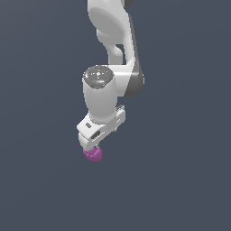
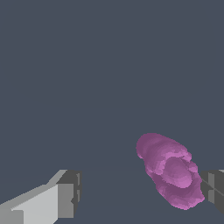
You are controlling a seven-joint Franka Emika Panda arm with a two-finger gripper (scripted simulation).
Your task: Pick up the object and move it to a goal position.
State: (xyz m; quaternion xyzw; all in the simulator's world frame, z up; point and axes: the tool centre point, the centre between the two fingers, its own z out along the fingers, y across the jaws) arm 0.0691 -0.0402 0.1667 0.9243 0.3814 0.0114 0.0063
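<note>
While the gripper [image 2: 140, 197] hangs over the grey floor [image 2: 87, 65], fingers [image 2: 65, 199] sit spread wide apart. Purple object [image 2: 170, 173] lies btwn them, touching one pad.

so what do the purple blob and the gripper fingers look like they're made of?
Purple blob: matte, soft-looking, like clay or rubber; lumpy lobes with no sharp highlights. As a render, it's a guess.
Fingers: white, hard plastic-like bodies with flat facets, tipped with darker grey pads that look matte, maybe rubber. The gripper is open.
</note>
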